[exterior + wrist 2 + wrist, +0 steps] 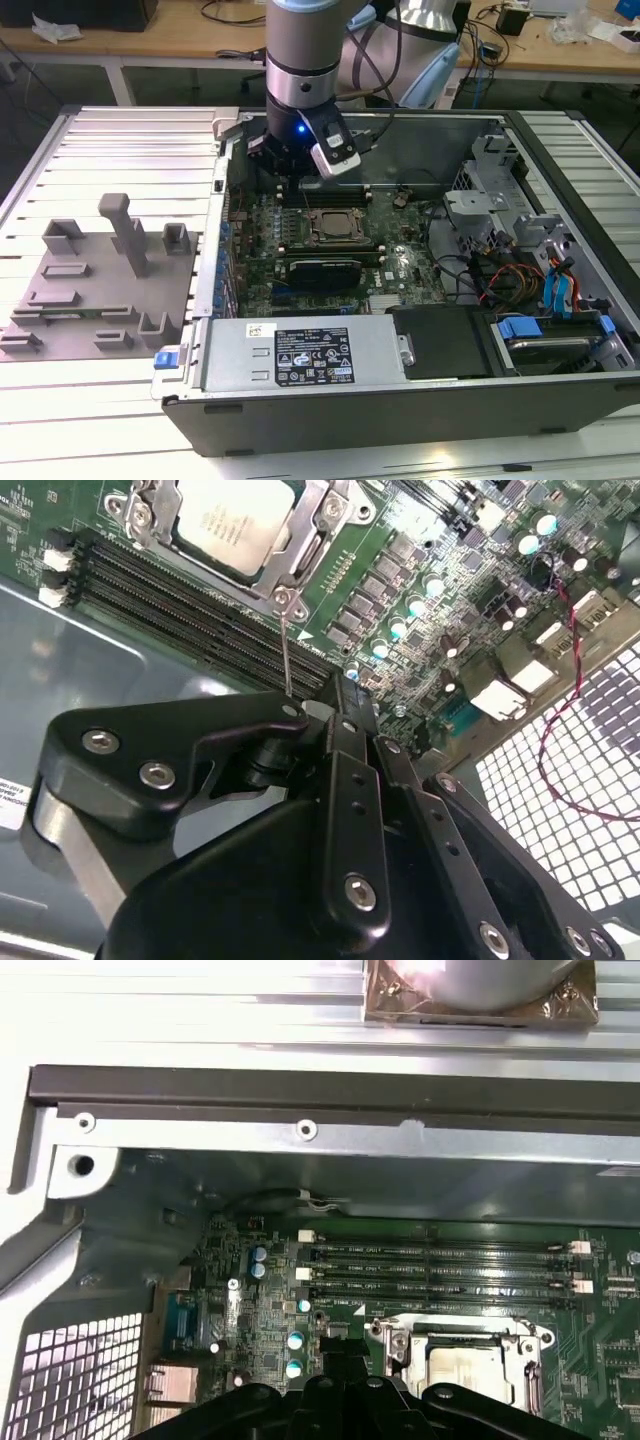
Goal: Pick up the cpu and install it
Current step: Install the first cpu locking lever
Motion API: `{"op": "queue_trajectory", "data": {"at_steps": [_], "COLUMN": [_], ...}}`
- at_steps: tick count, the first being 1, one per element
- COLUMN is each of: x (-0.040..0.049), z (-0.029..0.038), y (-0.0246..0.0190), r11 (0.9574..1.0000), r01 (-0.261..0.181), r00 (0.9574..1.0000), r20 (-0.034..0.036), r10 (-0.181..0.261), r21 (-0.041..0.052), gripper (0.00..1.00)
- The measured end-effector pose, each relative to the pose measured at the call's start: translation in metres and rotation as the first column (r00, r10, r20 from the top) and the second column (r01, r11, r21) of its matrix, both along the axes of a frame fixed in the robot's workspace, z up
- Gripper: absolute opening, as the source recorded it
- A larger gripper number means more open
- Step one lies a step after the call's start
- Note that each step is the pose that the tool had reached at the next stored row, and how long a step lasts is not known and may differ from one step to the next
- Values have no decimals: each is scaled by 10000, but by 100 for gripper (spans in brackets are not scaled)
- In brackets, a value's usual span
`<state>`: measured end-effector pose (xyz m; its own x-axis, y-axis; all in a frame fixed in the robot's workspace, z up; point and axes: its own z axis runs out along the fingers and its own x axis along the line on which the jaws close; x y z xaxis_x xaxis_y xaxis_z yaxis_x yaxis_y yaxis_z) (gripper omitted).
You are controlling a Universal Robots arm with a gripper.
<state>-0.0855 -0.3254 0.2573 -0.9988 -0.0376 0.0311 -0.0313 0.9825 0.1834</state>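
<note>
Down inside the open computer case (400,410), I hang over the green board (400,265), just beside the socket frame (300,555). The cpu (235,520) lies flat in that frame with its shiny side up. My gripper (345,695) is near the cpu but not touching it. My jaws look pulled close together, and no chip is between them. A thin metal lever (285,645) reaches from the frame toward my tip, and I cannot tell if I touch it
</note>
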Motion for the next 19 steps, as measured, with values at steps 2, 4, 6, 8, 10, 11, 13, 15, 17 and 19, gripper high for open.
{"op": "queue_trajectory", "data": {"at_steps": [2,4,6,8,10,11,13,15,17,19], "x": [-4,-21,-39,-43,2,41,133,219,278,314], "z": [0,0,0,0,0,0,0,0,0,-1], "y": [0,0,0,1,0,0,-2,-6,-10,-12], "r11": [9999,9996,9984,9957,9957,9957,9957,9957,9957,9957], "r01": [1,-2,0,0,-2,0,-2,0,5,9], "r00": [10000,10000,10000,10000,10000,10000,10000,10000,10000,10000], "r20": [3,13,27,37,37,35,35,32,28,25], "r10": [-1,2,-1,-3,-2,-3,-1,-3,-8,-12], "r21": [112,280,569,928,929,929,929,928,928,930], "gripper": [11,11,11,11,11,11,11,11,11,11]}}
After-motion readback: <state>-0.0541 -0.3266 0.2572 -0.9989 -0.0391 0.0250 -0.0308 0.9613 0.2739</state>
